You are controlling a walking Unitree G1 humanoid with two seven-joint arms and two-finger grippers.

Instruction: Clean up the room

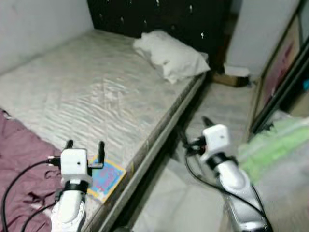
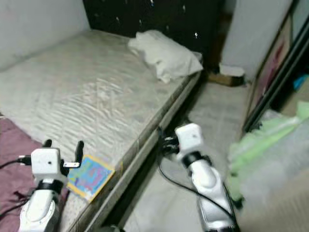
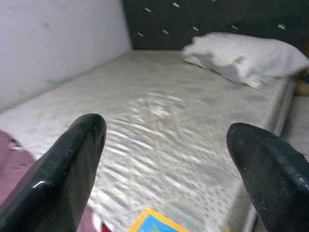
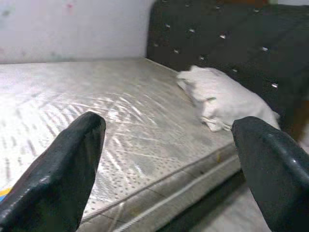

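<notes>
Standing at the bedside, the robot faces a bare mattress (image 1: pixel 96 92) with a white pillow (image 1: pixel 171 58) at the head end, against the dark tufted headboard (image 1: pixel 159 17). A maroon blanket (image 1: pixel 21 169) lies rumpled at the near left corner. A thin, brightly printed book (image 1: pixel 105 178) lies flat on the mattress, close to the near edge and just beside the blanket.

The left gripper (image 1: pixel 85 146) hovers above the book's near end, fingers spread and holding nothing. The right gripper (image 4: pixel 169 164) is raised over the floor strip beside the bed; its fingers are also spread and empty. A pale green, blurred mass (image 1: pixel 270 145), possibly bagged bedding, sits on the right near a mirrored door (image 1: pixel 282 72).

Handling notes:
- The book appears to be light, thin and fairly stiff, with a glossy cover that may slip between smooth fingers.
- Lying flat on a yielding surface, it offers no raised edge. The corner nearest the mattress edge is the likeliest grip point; a finger can be pressed into the mattress to get beneath it.
- The blanket is soft and limp. Pinch a raised fold; expect it to drag and trail.
</notes>
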